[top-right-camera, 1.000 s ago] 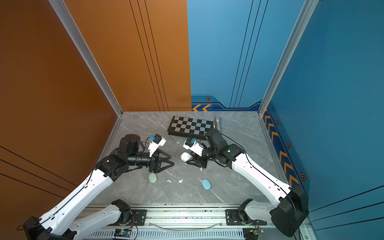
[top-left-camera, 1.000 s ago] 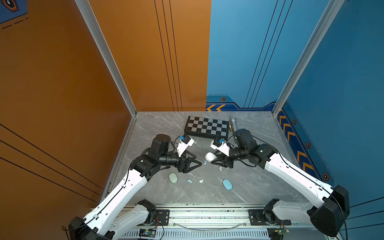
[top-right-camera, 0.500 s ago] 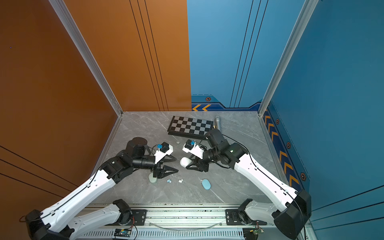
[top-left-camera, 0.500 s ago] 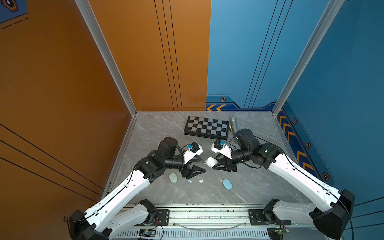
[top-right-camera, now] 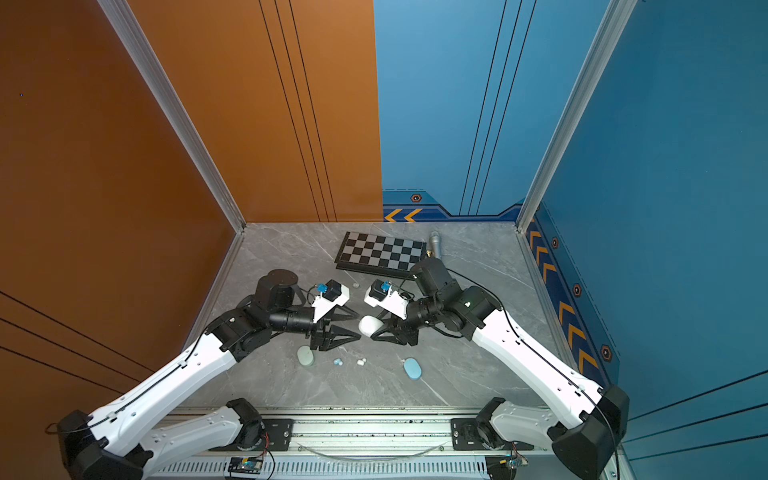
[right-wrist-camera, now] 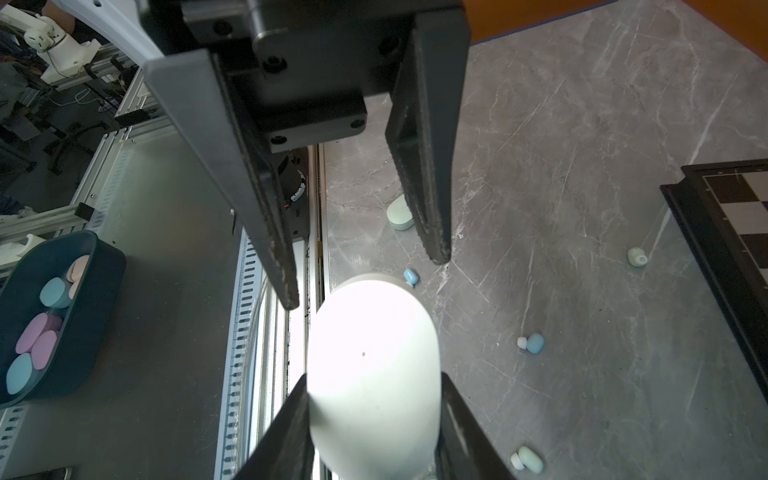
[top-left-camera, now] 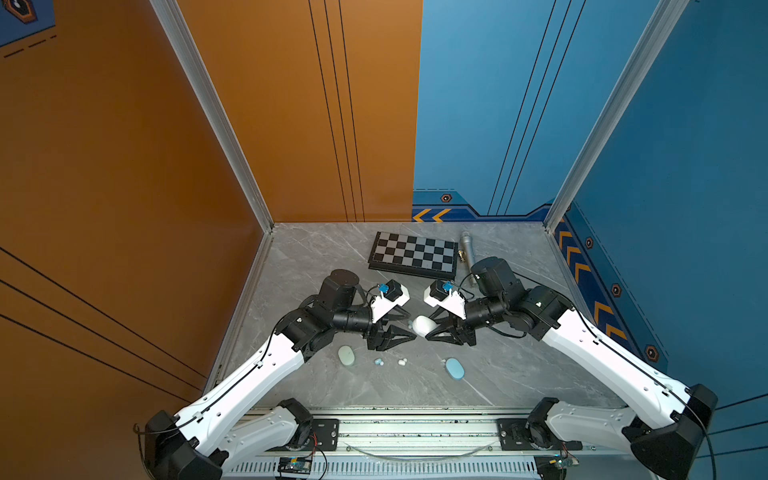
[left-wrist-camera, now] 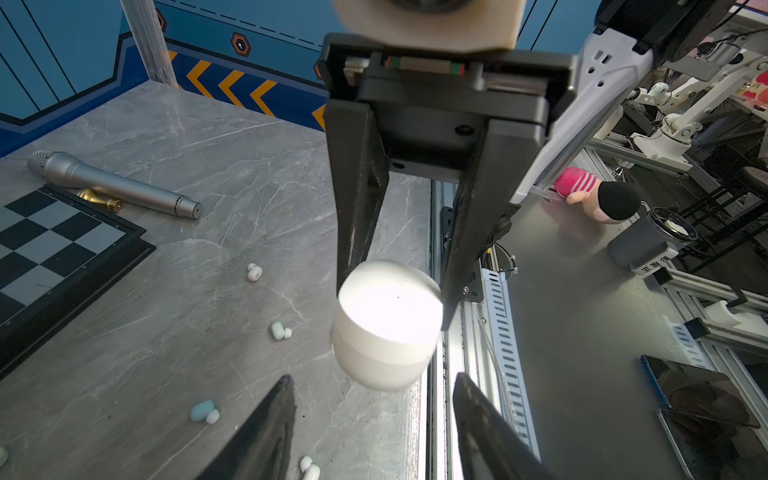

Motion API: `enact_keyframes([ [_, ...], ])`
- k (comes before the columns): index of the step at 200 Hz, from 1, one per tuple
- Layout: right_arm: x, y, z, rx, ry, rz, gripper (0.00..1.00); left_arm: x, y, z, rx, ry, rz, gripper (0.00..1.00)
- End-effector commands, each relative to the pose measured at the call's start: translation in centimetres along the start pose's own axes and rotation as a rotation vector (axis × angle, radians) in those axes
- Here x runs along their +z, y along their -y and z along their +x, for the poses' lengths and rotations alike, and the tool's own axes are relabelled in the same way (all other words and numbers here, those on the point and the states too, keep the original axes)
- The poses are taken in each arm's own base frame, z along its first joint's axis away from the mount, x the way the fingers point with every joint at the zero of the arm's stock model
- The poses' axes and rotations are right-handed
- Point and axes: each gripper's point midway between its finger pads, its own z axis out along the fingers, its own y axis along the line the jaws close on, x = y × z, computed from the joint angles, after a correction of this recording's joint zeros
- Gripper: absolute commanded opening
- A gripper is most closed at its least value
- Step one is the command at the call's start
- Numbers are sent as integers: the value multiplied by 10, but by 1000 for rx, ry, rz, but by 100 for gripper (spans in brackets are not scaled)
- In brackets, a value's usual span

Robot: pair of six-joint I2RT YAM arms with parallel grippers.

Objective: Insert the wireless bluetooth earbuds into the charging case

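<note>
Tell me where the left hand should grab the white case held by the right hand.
Probably the free rounded end of the white case, which juts past the right hand. Bring the left hand in end-on, opposite the right hand, with its open fingers straddling that end; the other end is clamped.

A: Any readable text?
B: Just a white label on a grey cup off the table. Chinese characters, too small to be sure.
A: Signs?
B: Two yellow chevrons on the far wall base, pointing left. More chevrons along the right wall.
</note>
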Motion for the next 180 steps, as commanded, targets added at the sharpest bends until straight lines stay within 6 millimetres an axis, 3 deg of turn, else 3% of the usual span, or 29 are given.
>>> enact_keyframes([
  [1,0,-6,-10,2,21,-23,0,2,9,-13,6,31,60,60],
  [66,-1,-6,-18,6,43,-23,0,6,15,-13,-14,27,116,52],
  [142,-3,-6,-26,30,73,-29,0,6,22,-15,-21,30,166,55],
  [180,-3,-6,-28,41,80,-31,0,6,25,-17,-12,30,188,40],
])
